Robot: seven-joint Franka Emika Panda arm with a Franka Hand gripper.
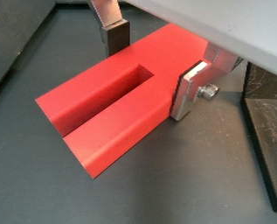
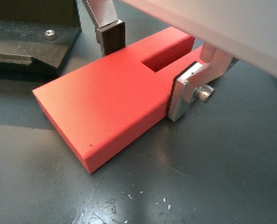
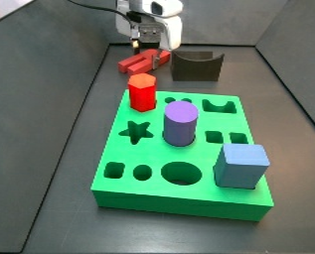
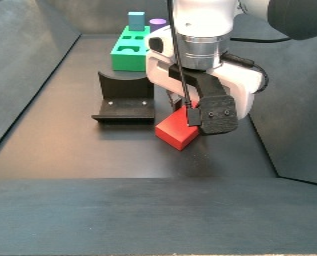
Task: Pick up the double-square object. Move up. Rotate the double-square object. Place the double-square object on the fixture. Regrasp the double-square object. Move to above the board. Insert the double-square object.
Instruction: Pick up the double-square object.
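Observation:
The double-square object (image 1: 106, 109) is a long red block with a notch in its middle, lying flat on the dark floor; it also shows in the wrist view (image 2: 100, 109) and in both side views (image 3: 133, 63) (image 4: 177, 131). My gripper (image 1: 148, 79) straddles its middle, also seen in the wrist view (image 2: 147, 79) and both side views (image 3: 149, 40) (image 4: 190, 108). One dark pad (image 1: 114, 37) stands at the block's far side and the silver finger (image 1: 190, 89) lies against its near side. The fixture (image 3: 196, 65) stands beside the block. The green board (image 3: 187, 201) lies further off.
On the board stand a red hexagonal prism (image 3: 142, 92), a purple cylinder (image 3: 181, 124) and a blue cube (image 3: 243, 164). The fixture's base plate (image 2: 24, 44) lies close to the block, as does the fixture in the side view (image 4: 121, 100). Dark walls enclose the floor.

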